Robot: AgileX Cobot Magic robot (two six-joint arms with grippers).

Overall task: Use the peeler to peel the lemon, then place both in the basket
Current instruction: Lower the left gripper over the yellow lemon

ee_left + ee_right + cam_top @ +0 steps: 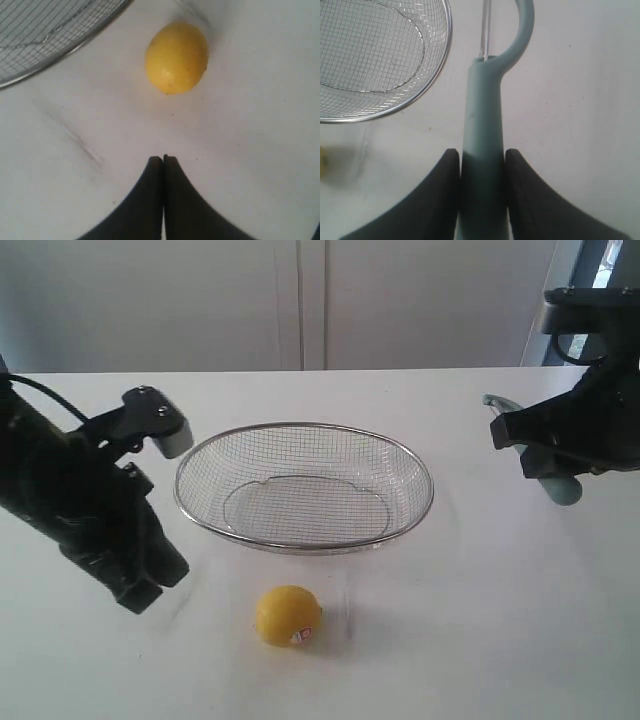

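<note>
The yellow lemon (288, 615) rests on the white table in front of the basket (304, 427), its sticker facing the front. In the left wrist view the lemon (176, 57) lies a short way beyond my left gripper (163, 159), which is shut and holds nothing. That left gripper (140, 595) hovers left of the lemon. My right gripper (482, 152) is shut on the peeler (482, 115), clamping its teal handle, with the blade head pointing away. In the exterior view the right gripper (515, 435) holds the peeler (560, 487) above the table to the right of the basket.
The wire mesh basket (375, 55) sits mid-table with nothing in it; its rim (50, 35) is close to the lemon. A pale wall runs behind the table's far edge. Bare white tabletop (480, 620) lies right of the lemon.
</note>
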